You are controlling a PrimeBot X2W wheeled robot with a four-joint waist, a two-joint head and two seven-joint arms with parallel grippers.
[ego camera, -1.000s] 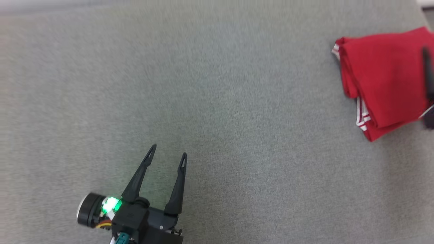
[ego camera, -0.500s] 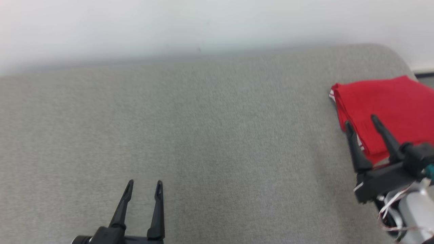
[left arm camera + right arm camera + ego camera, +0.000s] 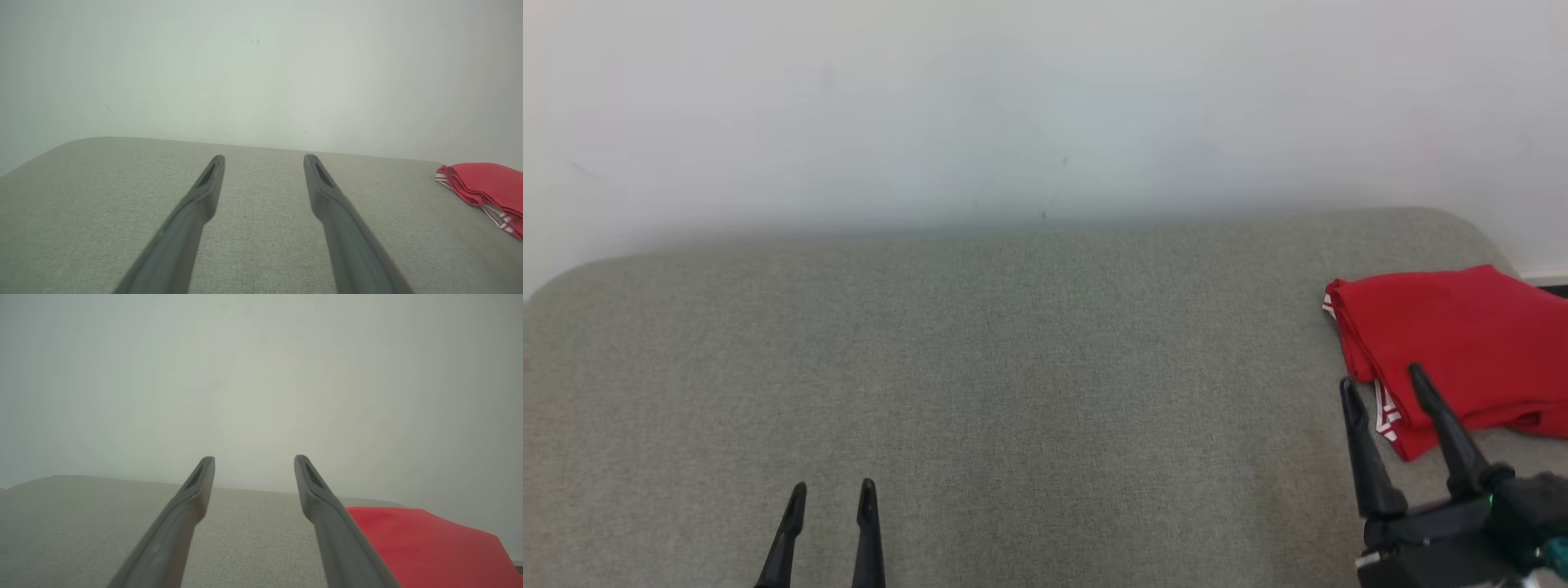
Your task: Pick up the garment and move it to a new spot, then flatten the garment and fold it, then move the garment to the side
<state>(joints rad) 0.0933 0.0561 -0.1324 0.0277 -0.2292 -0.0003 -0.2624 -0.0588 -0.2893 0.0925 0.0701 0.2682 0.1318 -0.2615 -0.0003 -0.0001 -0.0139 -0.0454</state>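
The garment [image 3: 1454, 347] is red with white-striped trim and lies folded at the right end of the grey padded surface [image 3: 1029, 392]. It also shows at the right edge of the left wrist view as a red folded stack [image 3: 486, 185] and low right in the right wrist view [image 3: 425, 547]. My right gripper [image 3: 1383, 382] is open just in front of the garment's near left corner, holding nothing. Far to the left, near the front edge, my left gripper [image 3: 832, 494] is open and empty. Between both pairs of fingers [image 3: 327, 196] [image 3: 322, 502] there is only fabric and wall.
A pale wall [image 3: 1013, 106] rises right behind the grey surface. The surface has rounded corners at far left and far right. A dark strip of floor [image 3: 1553, 289] shows past the right end, beyond the garment.
The head camera has tilted up, so the wall has come into view and everything has slid down the picture. My right gripper has drawn back from over the garment to its near corner.
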